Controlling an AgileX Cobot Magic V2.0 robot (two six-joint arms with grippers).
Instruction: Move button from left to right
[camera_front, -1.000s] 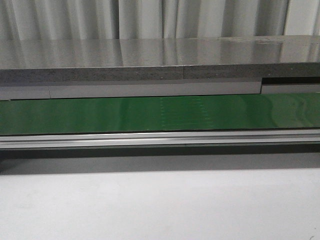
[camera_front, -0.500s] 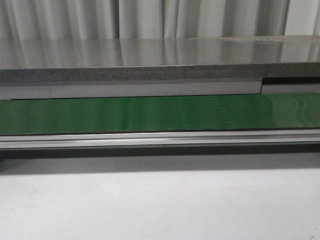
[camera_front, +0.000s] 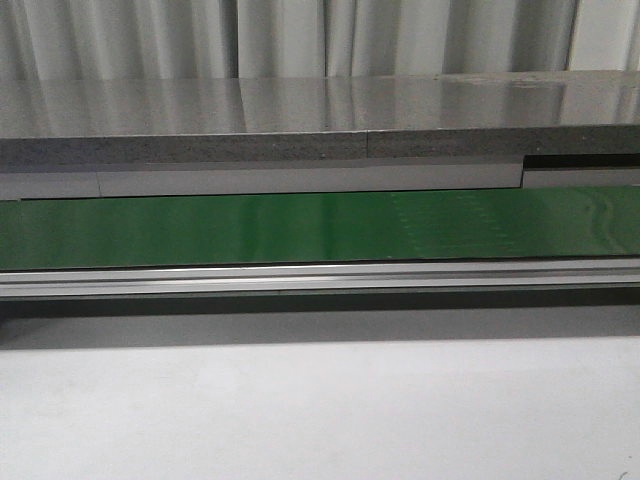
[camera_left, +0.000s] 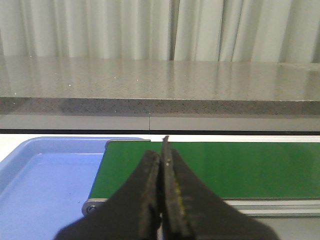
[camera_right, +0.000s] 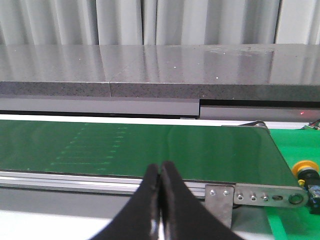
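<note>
The button (camera_right: 306, 168) shows only in the right wrist view: a round yellow cap with a black body beside it, at the picture's edge. It lies on a bright green surface just past the belt's right end. My right gripper (camera_right: 160, 168) is shut and empty, in front of the conveyor's near rail and apart from the button. My left gripper (camera_left: 161, 157) is shut and empty, in front of the belt's left end. Neither gripper shows in the front view.
A green conveyor belt (camera_front: 300, 228) runs left to right, with an aluminium rail (camera_front: 300, 278) along its near side. A grey stone shelf (camera_front: 300, 120) stands behind it. A blue tray (camera_left: 45, 175) sits at the belt's left end. A metal bracket (camera_right: 265, 195) is at its right end.
A faint pale pattern on the belt has shifted to the right, so the belt surface is moving rightward. Nothing else in the front view has changed.
</note>
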